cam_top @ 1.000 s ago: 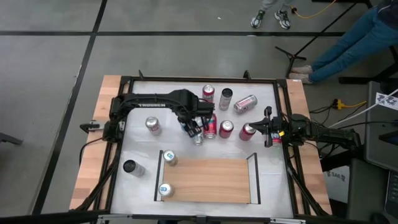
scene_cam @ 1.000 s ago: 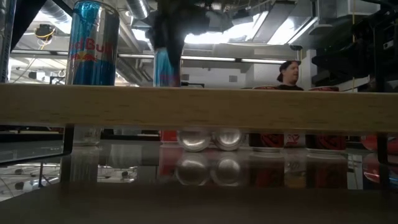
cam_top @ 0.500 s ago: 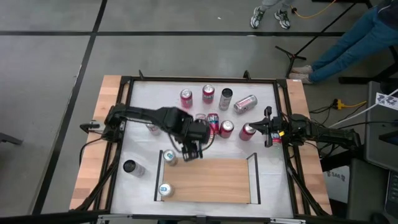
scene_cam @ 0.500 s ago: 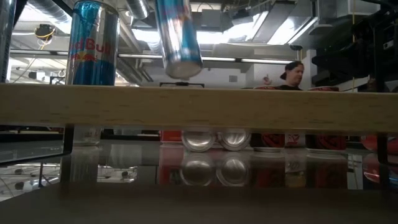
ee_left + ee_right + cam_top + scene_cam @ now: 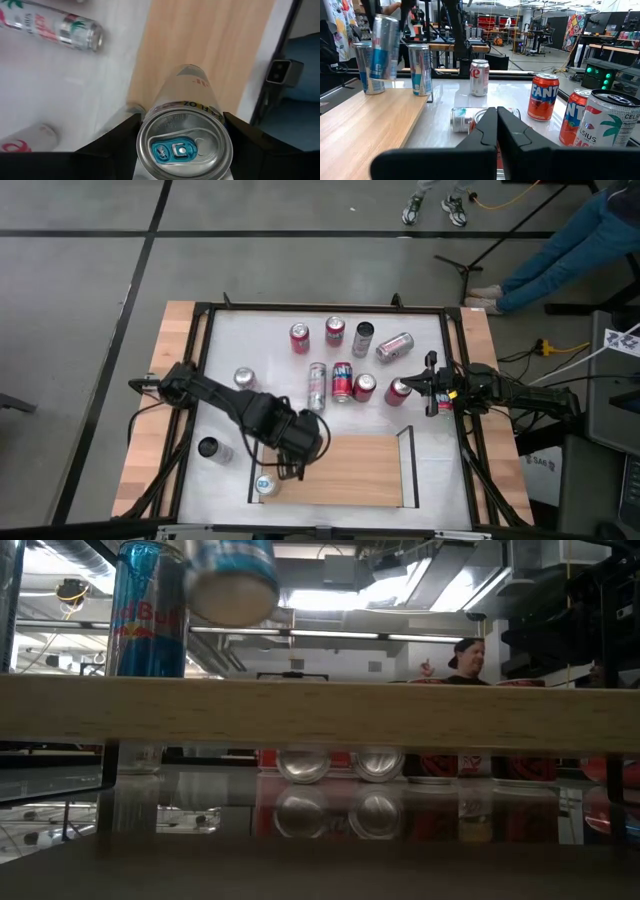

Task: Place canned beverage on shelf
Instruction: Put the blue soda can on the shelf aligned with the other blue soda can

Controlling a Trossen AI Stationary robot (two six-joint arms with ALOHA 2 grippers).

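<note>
My left gripper [image 5: 292, 457] has swung from the far cans to the shelf [image 5: 350, 470], pinching a can [image 5: 184, 142], forearm stretched low.

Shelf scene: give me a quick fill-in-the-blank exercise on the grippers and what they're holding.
Above the shelf, the left gripper holds one ___.
The held can has a ___ tab on its lid.
The right gripper, at the table's right side, has its fingers ___.
Missing words: can; blue; shut.
</note>
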